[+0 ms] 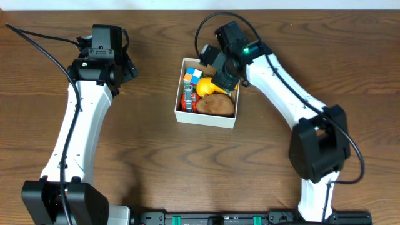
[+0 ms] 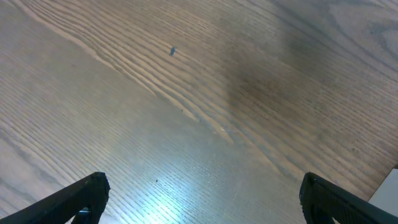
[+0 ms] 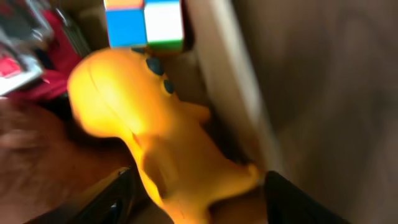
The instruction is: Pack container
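The container (image 1: 206,120) is a square white box with a tan inside, at the table's middle back. It holds a colour cube (image 1: 193,77), a yellow rubber toy (image 1: 207,86), a brown lump (image 1: 216,104) and a red and grey toy (image 1: 188,99). My right gripper (image 1: 222,81) hangs over the box's back right corner. In the right wrist view its fingers (image 3: 196,186) are spread on either side of the blurred yellow toy (image 3: 137,106), beside the box wall (image 3: 230,74) and below the cube (image 3: 146,22). My left gripper (image 1: 128,67) is open and empty over bare wood (image 2: 202,193).
The table is dark wood. The left arm stretches along the left side and the right arm along the right side, its cable looping above the box. A pale corner shows at the lower right edge of the left wrist view (image 2: 388,186).
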